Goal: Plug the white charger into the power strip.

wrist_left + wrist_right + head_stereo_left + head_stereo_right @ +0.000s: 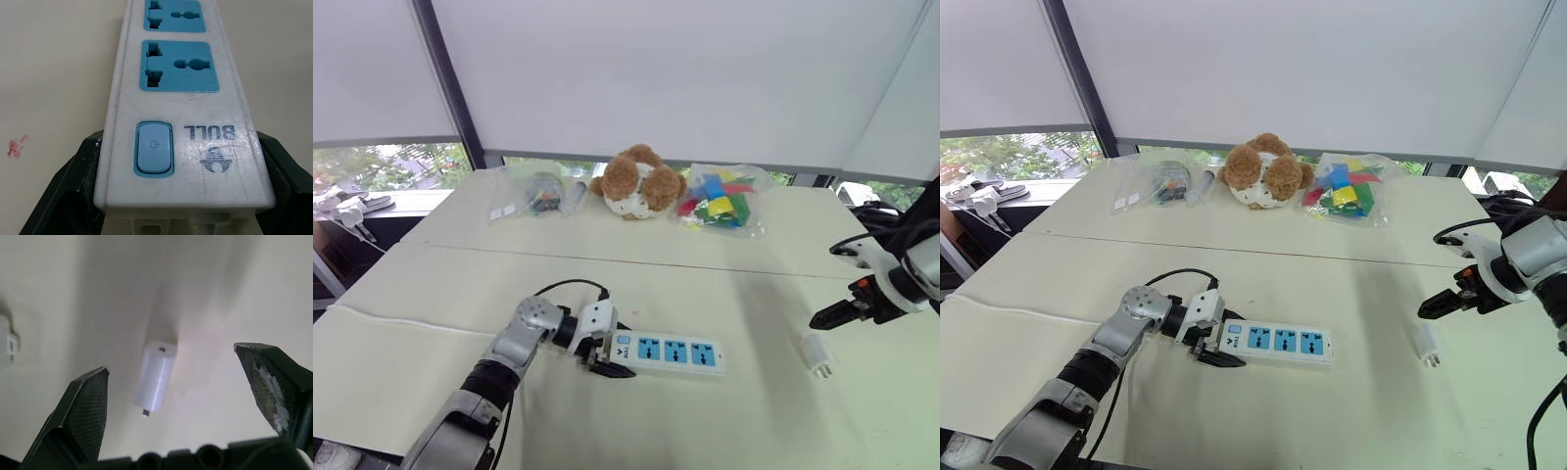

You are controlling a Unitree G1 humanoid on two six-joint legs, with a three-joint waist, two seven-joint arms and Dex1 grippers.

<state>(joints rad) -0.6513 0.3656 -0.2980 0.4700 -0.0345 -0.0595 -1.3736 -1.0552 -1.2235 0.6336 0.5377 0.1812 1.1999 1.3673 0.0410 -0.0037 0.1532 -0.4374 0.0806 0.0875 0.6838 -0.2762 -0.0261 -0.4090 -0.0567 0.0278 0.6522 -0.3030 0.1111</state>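
Note:
A white power strip (668, 352) with three blue sockets lies flat on the cream table, near its front. My left gripper (604, 364) is shut on its switch end, and in the left wrist view both black fingers (73, 186) press against the strip's sides (181, 98). The white charger (817, 354) lies on its side on the table to the right of the strip, well apart from it. My right gripper (822, 317) hovers just above and behind the charger. In the right wrist view it stands open, with the charger (157, 376) lying below the gap between its fingers.
A brown and white teddy bear (636, 183) sits at the back of the table. A clear bag of coloured blocks (720, 201) lies to its right and a bag of small parts (536, 193) to its left. A black cable (570, 286) loops behind my left wrist.

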